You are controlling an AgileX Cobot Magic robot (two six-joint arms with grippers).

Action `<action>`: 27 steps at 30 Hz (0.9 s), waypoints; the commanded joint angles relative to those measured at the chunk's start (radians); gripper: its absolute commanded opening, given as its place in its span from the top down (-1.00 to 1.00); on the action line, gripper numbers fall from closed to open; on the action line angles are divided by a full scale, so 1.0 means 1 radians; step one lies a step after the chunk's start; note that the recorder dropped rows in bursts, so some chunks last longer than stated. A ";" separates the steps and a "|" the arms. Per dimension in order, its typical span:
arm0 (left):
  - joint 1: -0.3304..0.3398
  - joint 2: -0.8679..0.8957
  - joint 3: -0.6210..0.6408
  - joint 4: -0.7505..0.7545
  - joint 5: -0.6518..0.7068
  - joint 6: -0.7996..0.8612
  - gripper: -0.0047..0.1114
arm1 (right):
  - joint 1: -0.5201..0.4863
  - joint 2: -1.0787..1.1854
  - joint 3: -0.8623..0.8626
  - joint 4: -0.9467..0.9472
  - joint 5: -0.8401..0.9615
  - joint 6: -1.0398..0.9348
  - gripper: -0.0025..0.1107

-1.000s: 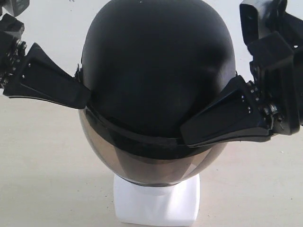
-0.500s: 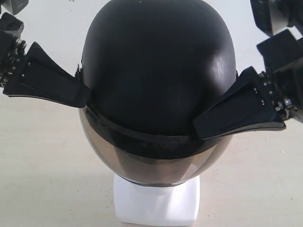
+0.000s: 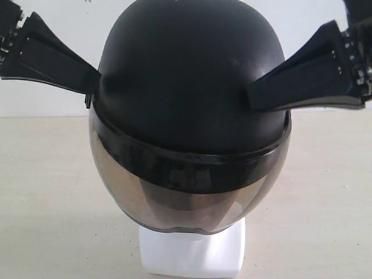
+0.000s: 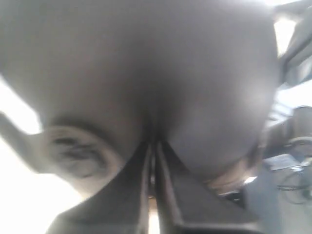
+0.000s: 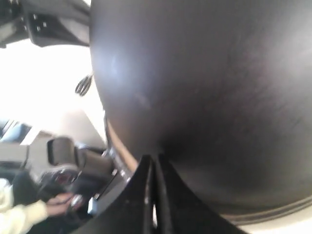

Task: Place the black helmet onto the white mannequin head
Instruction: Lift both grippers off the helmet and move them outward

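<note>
Black helmet [image 3: 192, 75] sat over the white mannequin head [image 3: 192, 256], whose neck base showed at 6 o'clock beneath the smoky visor [image 3: 186, 203]. My left gripper [image 3: 92, 82] touched the shell at 10 o'clock, my right gripper [image 3: 254, 99] at 2 o'clock.

- The place looked like a robotics laboratory or a test room, not a home.
- Two black robot tools, the left gripper [image 3: 88, 84] and the right gripper [image 3: 256, 97], were at one work table [image 3: 46, 203] with a plain pale beige top.
- Behind the table stood a bare white wall [image 3: 40, 103].
- In the left wrist view, loose cables [image 4: 297, 183] lay on a grey surface in the background, rather blurred.
- In the right wrist view, a grey equipment box [image 5: 53, 148] stood in the background, and a person's pale sleeve [image 5: 19, 214] showed near it, too blurred to tell more.
</note>
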 commanded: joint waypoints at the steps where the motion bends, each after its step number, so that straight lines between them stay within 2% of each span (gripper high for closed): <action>1: -0.005 -0.017 -0.023 0.124 -0.025 -0.066 0.84 | -0.064 -0.039 -0.006 -0.064 -0.166 0.021 0.96; 6: -0.005 -0.017 -0.023 0.123 -0.055 -0.071 0.84 | -0.121 -0.050 -0.006 -0.158 -0.207 0.074 0.96; 16: -0.005 0.013 -0.021 0.108 -0.066 -0.071 0.84 | -0.123 -0.047 -0.006 -0.276 -0.256 0.139 0.96; 27: -0.005 0.094 -0.021 0.071 -0.056 -0.071 0.84 | -0.119 -0.047 -0.006 -0.245 -0.233 0.144 0.96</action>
